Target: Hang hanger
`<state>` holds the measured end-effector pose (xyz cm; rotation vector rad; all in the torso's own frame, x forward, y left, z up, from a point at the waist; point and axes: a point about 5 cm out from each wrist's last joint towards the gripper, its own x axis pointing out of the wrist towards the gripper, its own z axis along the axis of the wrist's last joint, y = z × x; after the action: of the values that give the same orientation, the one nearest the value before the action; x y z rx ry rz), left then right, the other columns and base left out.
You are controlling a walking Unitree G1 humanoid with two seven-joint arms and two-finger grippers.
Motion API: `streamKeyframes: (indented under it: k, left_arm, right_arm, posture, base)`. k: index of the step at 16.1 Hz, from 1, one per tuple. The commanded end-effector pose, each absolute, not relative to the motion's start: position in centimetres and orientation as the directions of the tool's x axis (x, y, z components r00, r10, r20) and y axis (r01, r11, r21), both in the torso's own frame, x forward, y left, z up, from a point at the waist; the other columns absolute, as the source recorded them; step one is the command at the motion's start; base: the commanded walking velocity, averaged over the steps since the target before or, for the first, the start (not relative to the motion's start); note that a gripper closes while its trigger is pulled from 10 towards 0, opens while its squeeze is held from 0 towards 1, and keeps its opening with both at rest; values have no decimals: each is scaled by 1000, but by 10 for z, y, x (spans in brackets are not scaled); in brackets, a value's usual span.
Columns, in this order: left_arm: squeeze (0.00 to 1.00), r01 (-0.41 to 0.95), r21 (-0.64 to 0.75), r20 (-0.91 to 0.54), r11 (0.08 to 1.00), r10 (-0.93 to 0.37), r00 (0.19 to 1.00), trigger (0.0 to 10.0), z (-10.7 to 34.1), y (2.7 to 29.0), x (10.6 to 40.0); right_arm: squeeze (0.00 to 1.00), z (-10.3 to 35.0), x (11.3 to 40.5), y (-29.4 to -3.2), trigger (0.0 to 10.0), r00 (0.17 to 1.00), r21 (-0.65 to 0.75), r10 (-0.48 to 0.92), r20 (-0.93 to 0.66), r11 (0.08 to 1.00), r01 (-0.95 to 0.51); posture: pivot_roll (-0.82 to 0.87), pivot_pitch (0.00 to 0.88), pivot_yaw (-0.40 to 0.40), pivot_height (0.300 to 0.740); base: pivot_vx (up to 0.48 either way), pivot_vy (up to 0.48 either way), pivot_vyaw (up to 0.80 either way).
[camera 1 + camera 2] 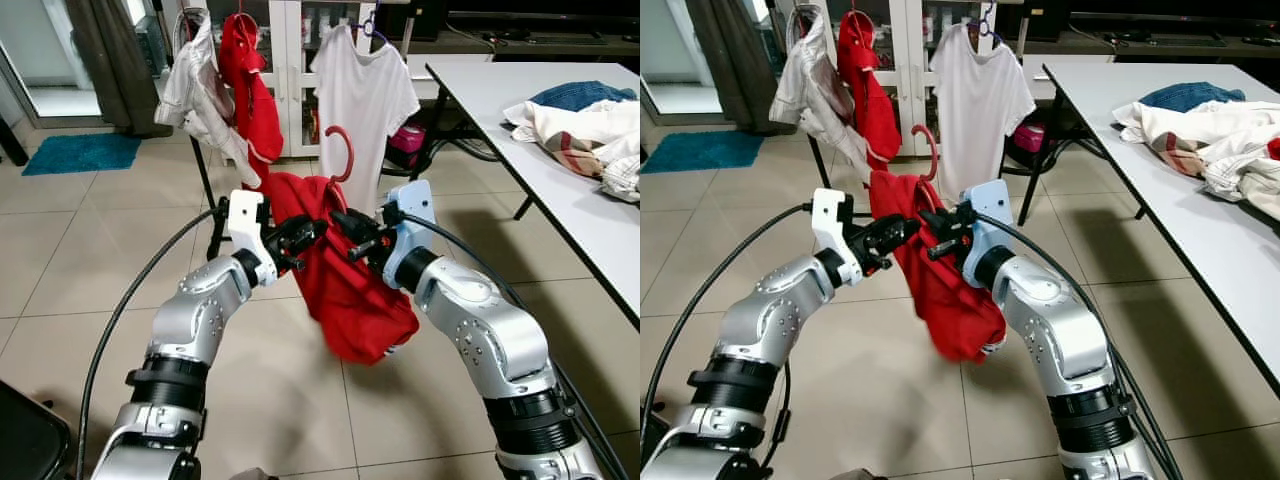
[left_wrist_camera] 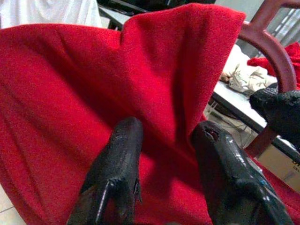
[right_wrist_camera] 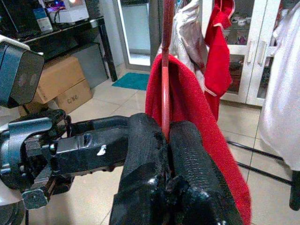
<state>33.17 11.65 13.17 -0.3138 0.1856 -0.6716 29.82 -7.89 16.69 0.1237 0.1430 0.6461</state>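
So far the hanger [image 1: 342, 152] is not hung: it is held up in mid-air between the two claws, near the robot and well short of the clothes rack [image 1: 203, 165] that stands far across the tiled floor [image 1: 90, 250]. A red garment [image 1: 345, 275] is draped over it and sags below both arms, so the dressing seems done, while the carry to the rack and the hooking on are, I judge, what is left.

Going from the left, a teal mat [image 1: 82, 152] lies far off by the glass door. Next comes the rack, which already carries a pale garment [image 1: 200, 95], a red top [image 1: 245, 80] and a white T-shirt [image 1: 362, 95], each hanging.

Nearer, the left claw [image 2: 164, 154] has its fingers parted, with a fold of the red cloth lying between them; whether they actually pinch it I cannot tell. Just right of it, the right claw [image 3: 165, 140] is clamped on the hanger's thin red stem, with the hook rising above it.

At the far right a white desk [image 1: 560, 170] bears a loose heap of clothes [image 1: 585, 125], blue cloth on top of pale ones. No basket or bin can be made out.
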Motion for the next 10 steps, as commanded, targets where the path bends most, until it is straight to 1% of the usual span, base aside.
streamKeyframes:
  k: [1, 4, 9, 10]
  left_arm:
    - [0, 590, -319, -76, 742, -641, 764, 0, 134, 114, 334]
    - [0, 576, -301, -65, 760, -619, 782, 0, 137, 118, 339]
    - [0, 555, -324, -55, 767, -600, 798, 0, 137, 121, 341]
    - [0, 554, -324, -57, 767, -601, 797, 0, 137, 121, 341]
  right_arm:
    - [0, 183, 298, -76, 10000, 775, 152, 631, -29, 769, -621]
    - [0, 182, 297, -78, 10000, 785, 154, 618, -36, 780, -607]
    - [0, 177, 298, -82, 10000, 802, 151, 594, -62, 800, -581]
    - [0, 174, 299, -84, 10000, 815, 133, 573, -85, 818, -560]
  posture:
    - [-123, 0, 25, 740]
    - [-129, 0, 38, 740]
    - [-125, 0, 39, 740]
    - [-123, 0, 37, 740]
  base:
    - [0, 0, 0]
    - [0, 0, 0]
    - [0, 0, 0]
    - [0, 0, 0]
